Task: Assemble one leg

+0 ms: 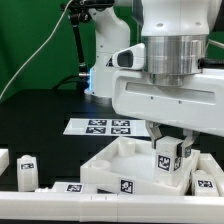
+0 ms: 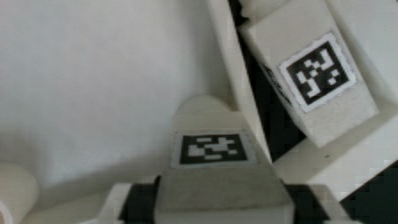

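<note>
My gripper is opening around a leg, a small white post with a black-and-white tag, upright at the corner of the large white square panel on the exterior view's right. In the wrist view the leg sits between the two dark finger pads, and my gripper is letting go of its sides. The panel's flat top lies beside it. The leg's lower end is hidden, so I cannot tell whether it touches the panel.
The marker board lies behind the panel. Loose legs lie at the exterior view's left and right. A long white bar runs along the front. Another tagged white face shows beside the upright leg.
</note>
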Tool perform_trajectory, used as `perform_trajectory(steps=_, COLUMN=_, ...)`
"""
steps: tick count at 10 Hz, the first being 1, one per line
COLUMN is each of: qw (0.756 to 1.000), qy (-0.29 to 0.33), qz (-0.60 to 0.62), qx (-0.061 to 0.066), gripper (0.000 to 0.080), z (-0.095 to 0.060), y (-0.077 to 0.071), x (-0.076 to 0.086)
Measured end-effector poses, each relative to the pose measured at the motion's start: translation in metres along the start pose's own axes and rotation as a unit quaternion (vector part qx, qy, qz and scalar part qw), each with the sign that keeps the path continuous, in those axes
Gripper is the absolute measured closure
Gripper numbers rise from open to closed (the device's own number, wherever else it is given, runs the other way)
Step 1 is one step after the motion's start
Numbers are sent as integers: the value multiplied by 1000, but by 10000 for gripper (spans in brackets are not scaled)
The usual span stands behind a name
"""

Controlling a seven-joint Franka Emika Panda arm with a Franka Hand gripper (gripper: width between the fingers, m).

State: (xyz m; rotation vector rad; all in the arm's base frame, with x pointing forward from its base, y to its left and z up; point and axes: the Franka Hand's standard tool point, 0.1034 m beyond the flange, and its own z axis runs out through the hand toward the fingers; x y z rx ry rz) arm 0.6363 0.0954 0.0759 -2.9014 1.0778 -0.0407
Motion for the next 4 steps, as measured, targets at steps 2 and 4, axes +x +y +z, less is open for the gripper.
perform_trajectory(steps=2, qw=1000, qy=-4, qz=-13, qx=0, gripper=274, z=-10, y=1, x=0)
perform_trajectory(steps=4, qw=1000, qy=-6, qz=-18, qx=4, gripper=175, z=-26, y=0, x=2)
